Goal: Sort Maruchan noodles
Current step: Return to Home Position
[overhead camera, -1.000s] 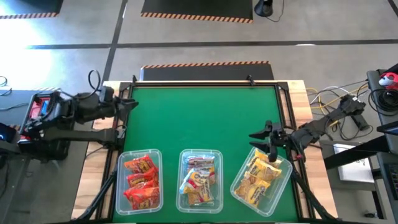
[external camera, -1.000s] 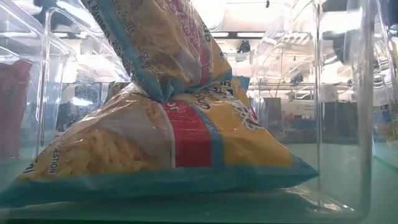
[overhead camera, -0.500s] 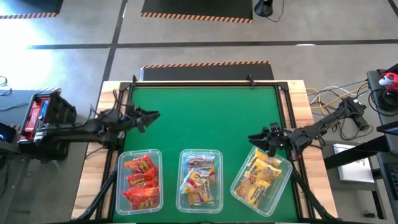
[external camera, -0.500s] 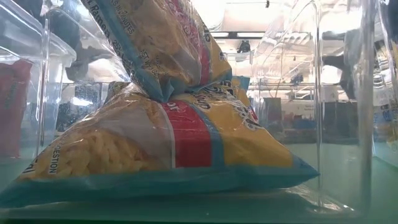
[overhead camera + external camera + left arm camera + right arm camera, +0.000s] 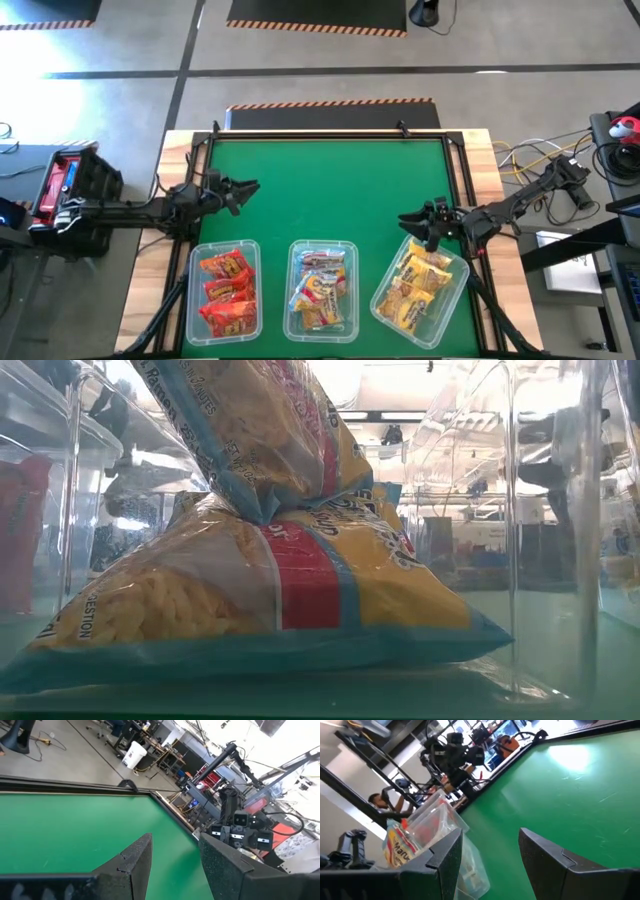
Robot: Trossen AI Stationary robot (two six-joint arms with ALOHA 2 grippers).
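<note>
**A:** How do the end effectors stand?

**B:** The right end effector (image 5: pixel 410 222) hangs with its fingers spread and nothing between them. It is at about 4 o'clock on the tabletop (image 5: pixel 330 180), just off the 11 o'clock corner of the right bin (image 5: pixel 452 300). The left end effector (image 5: pixel 246 187) is parted and empty too, at 9 o'clock on the tabletop, near the 12 o'clock side of the left bin (image 5: pixel 191 290).

**A:** What could go wrong from here?

**B:** I judge the right one the likelier trouble. It sits so close to that rim that a low swing on the way out could clip it, shove the bin, which lies skewed, and tumble the heap inside. The left arm could catch its own bin the same way if it drops while pulling away.

**A:** And the noodles?

**B:** All are in bins along the 6 o'clock edge. Red packets (image 5: pixel 225 292) fill the left bin, yellow-pink packets (image 5: pixel 320 290) the middle bin (image 5: pixel 293 300), and yellow packets (image 5: pixel 412 285) the right bin. I see no packet loose on the tabletop.
</note>
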